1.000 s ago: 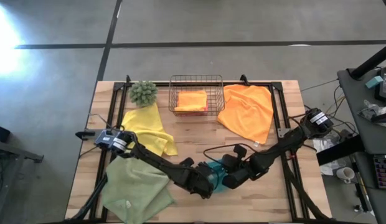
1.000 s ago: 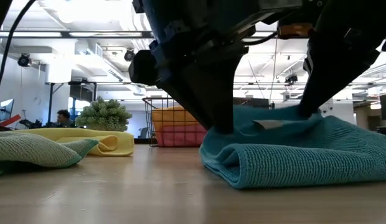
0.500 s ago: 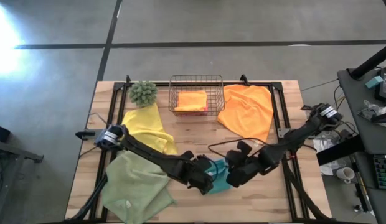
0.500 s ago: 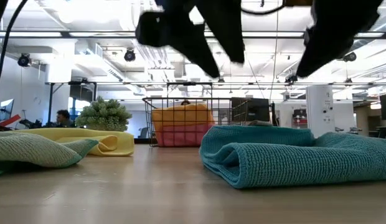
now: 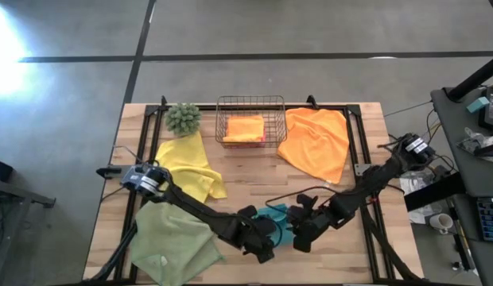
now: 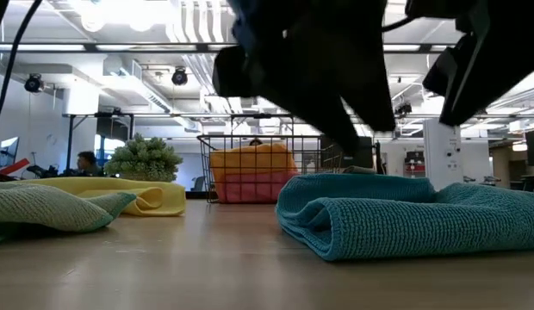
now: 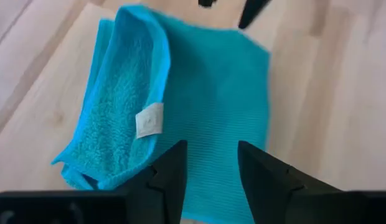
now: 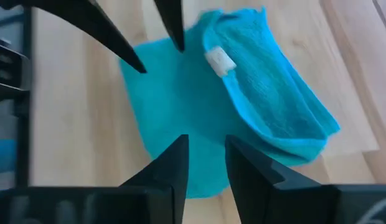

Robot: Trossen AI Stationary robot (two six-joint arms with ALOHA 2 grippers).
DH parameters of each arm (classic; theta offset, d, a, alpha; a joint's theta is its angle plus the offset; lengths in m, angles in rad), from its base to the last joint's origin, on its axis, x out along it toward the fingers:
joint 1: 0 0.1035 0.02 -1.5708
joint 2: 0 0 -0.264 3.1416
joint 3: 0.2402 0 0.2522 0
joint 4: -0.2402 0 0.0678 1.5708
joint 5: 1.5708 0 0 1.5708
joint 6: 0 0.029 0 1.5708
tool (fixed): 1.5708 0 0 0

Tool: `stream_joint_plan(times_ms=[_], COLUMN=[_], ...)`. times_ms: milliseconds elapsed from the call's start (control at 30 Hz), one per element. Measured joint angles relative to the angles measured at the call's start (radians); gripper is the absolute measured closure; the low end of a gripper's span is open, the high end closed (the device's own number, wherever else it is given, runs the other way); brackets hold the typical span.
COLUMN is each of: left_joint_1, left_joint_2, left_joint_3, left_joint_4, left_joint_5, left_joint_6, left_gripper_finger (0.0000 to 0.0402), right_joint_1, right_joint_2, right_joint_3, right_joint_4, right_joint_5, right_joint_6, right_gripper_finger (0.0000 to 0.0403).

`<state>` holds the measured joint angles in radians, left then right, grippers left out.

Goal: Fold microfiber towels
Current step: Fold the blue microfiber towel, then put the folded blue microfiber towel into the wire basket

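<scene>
A wooden table seen from above, with 2 dark robot arms meeting over a folded teal towel near the front middle. The left gripper and the right gripper both hover just above the cloth, each with its fingers parted by a narrow gap and holding nothing. The teal towel lies folded over on itself, with a thick rolled edge along one side and a flat single layer beside it. Elsewhere, a pale sage green towel sits crumpled at the front left, a yellow towel lies behind it, an orange towel is spread at the back right, and another orange towel rests inside a copper wire basket at the back, next to a spiky green ball plant. Likely risks: the bulky rolled edge may spring open if it is not pressed flat, and the 2 grippers are close enough that they could knock together or drag the fold crooked on their next descent. A small white tag is sewn on the teal towel; no writing on it can be read.
</scene>
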<state>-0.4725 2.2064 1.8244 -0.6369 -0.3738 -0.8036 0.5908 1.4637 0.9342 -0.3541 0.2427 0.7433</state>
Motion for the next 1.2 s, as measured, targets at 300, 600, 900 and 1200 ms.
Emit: stream_joint_plan(times_ms=[300,600,900,1200], left_joint_1=[0.001,0.031,0.053,0.016], left_joint_2=[0.034,0.034,0.027,-0.069], left_joint_3=[-0.002,-0.059,-0.066,-0.066], left_joint_4=[-0.003,-0.014,-0.082,-0.108], left_joint_5=[-0.061,-0.073,-0.07,-0.036], left_joint_6=[0.001,0.006,0.005,0.076], left_gripper_finger=[0.0296,0.0298,0.0298,0.0298], right_joint_1=[-0.031,-0.093,-0.168,-0.085], right_joint_2=[0.116,0.154,0.125,0.002], right_joint_3=[-0.001,0.002,-0.002,0.006], right_joint_4=[0.04,0.053,0.03,-0.038], right_joint_5=[-0.02,-0.015,-0.012,-0.067], right_joint_6=[-0.004,-0.013,-0.047,-0.108], right_gripper_finger=[0.0336,0.0354,0.0372,0.0376])
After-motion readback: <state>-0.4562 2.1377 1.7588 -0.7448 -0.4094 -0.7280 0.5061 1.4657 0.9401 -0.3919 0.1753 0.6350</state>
